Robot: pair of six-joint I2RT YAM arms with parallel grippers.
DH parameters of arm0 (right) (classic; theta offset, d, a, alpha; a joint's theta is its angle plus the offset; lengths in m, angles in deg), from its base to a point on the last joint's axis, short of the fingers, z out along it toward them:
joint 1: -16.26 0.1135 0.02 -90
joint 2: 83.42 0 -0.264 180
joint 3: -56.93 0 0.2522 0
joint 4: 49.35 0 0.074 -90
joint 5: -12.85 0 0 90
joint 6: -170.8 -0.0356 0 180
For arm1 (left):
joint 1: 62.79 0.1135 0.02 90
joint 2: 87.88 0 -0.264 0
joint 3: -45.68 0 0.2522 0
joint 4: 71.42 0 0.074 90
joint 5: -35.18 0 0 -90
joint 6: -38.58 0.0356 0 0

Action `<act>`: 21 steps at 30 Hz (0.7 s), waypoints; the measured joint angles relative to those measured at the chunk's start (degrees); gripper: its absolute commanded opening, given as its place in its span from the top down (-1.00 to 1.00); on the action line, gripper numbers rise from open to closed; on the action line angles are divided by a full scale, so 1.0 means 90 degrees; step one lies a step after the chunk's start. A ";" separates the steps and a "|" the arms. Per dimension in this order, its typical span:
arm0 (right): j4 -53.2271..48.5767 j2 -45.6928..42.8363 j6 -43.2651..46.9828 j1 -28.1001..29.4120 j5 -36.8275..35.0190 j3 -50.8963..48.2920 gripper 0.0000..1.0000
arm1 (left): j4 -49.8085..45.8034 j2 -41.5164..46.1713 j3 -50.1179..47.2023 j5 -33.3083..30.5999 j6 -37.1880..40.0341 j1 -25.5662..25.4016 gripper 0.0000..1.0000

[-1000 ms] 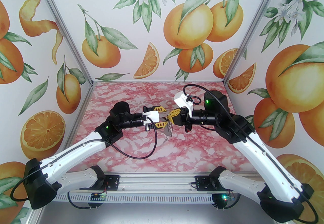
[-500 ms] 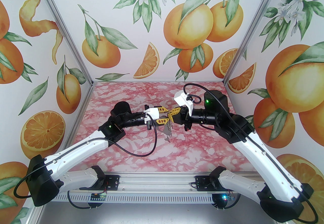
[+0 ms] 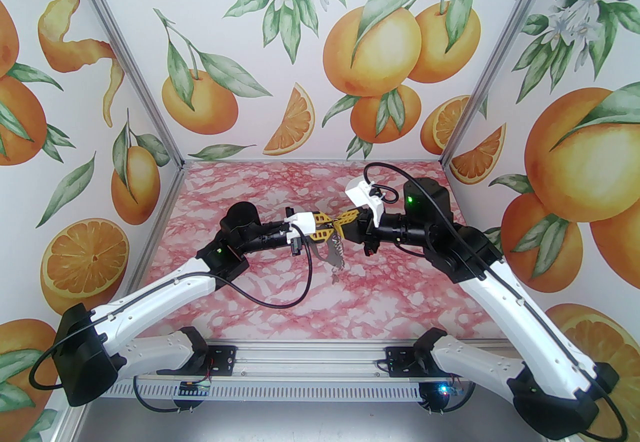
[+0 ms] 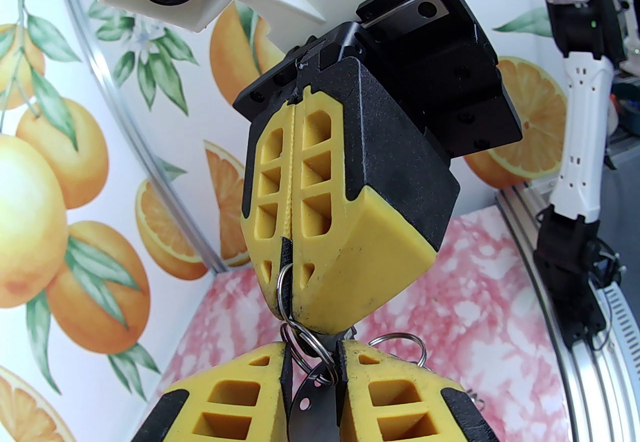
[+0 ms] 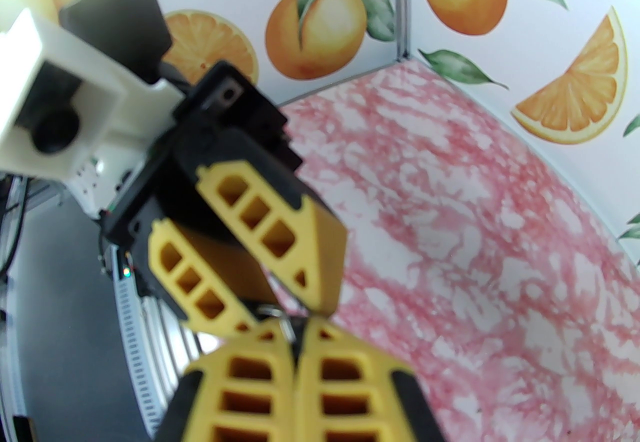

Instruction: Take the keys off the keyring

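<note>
Top external: left gripper [image 3: 327, 226] meets right gripper [image 3: 341, 225]; keyring [image 3: 331, 254], keys [image 3: 339, 264] dangle just below right gripper.
Left wrist: right gripper pinched on keyring; left gripper's grip I can't tell.
Right wrist: left gripper at right gripper's tips.

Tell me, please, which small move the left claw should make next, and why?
Probably close the left claw firmly on the dark flat piece between its pads, before any pulling. The right claw is shut on a small ring, and linked rings join it to that dark piece; a loose hold might let it slip.
</note>
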 measured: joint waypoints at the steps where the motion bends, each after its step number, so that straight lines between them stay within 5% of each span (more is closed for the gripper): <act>1: 0.0010 -0.0007 -0.0002 -0.0002 -0.0007 -0.0002 1.00 | 0.0010 -0.0002 0.0000 -0.0005 0.0002 -0.0002 0.62; 21: 0.0466 -0.0294 -0.0005 -0.0121 -0.0078 -0.0420 1.00 | 0.0517 -0.0017 -0.0168 -0.0066 -0.0143 -0.0015 0.84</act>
